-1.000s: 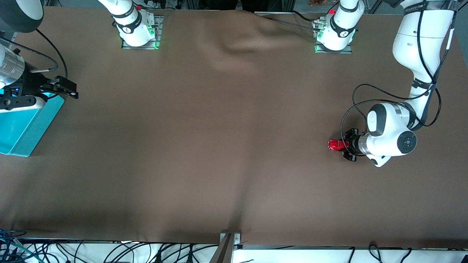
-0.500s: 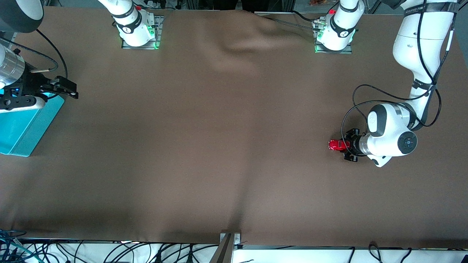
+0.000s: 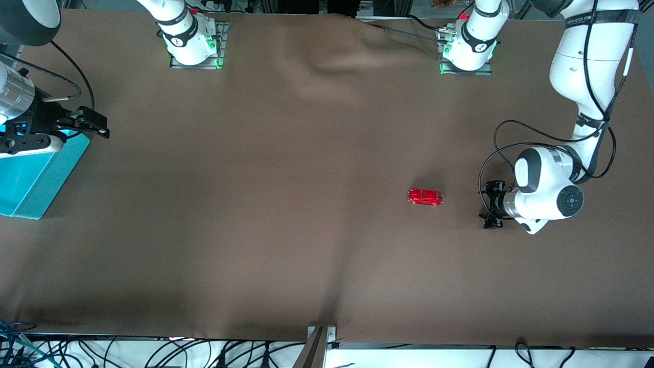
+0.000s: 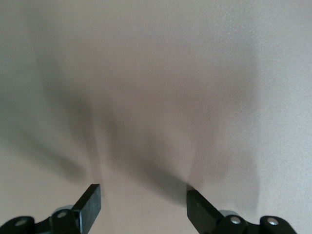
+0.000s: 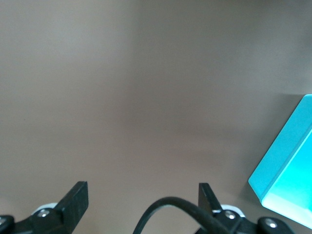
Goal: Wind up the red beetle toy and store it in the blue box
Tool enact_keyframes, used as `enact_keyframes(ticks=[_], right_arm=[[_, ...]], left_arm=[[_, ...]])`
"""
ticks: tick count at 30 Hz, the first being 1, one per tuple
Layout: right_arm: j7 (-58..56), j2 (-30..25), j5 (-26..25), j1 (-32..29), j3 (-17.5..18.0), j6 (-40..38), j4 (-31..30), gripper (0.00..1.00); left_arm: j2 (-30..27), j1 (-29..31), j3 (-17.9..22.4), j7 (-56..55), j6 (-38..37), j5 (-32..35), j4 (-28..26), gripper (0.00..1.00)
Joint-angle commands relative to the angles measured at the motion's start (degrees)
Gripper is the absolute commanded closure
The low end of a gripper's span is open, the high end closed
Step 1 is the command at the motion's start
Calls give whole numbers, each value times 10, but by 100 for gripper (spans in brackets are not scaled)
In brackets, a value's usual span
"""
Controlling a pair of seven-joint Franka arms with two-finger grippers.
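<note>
Beetle (image 3: 425,197) sits alone on the brown tabletop (image 3: 286,194), toward the left arm's end, wheels down, its length running along the tabletop's long axis. Nothing touches it.

Left tool (image 3: 485,205) is low by the tabletop, near the beetle but clearly apart from it, on the side toward the left arm's end. Fingers (image 4: 90,204) spread wide, nothing between them; only bare cloth shows in the left wrist view.

Box (image 3: 31,176) lies at the right arm's end of the tabletop. Right tool (image 3: 84,124) waits over the box's corner, fingers (image 5: 75,200) wide apart and empty.
</note>
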Motion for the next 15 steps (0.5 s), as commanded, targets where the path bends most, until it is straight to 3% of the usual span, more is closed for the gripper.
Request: enact_keyframes(ticks=[1, 10, 15], right_arm=[[-2, -4, 7, -1, 1, 1, -3, 0], [-2, -4, 7, -1, 1, 1, -3, 0], [-2, -4, 7, -1, 1, 2, -2, 0]], left_arm=[[-24, -1, -3, 6, -17, 16, 12, 15], [-76, -4, -8, 116, -86, 16, 47, 13], [-112, -4, -16, 196, -90, 16, 48, 0]])
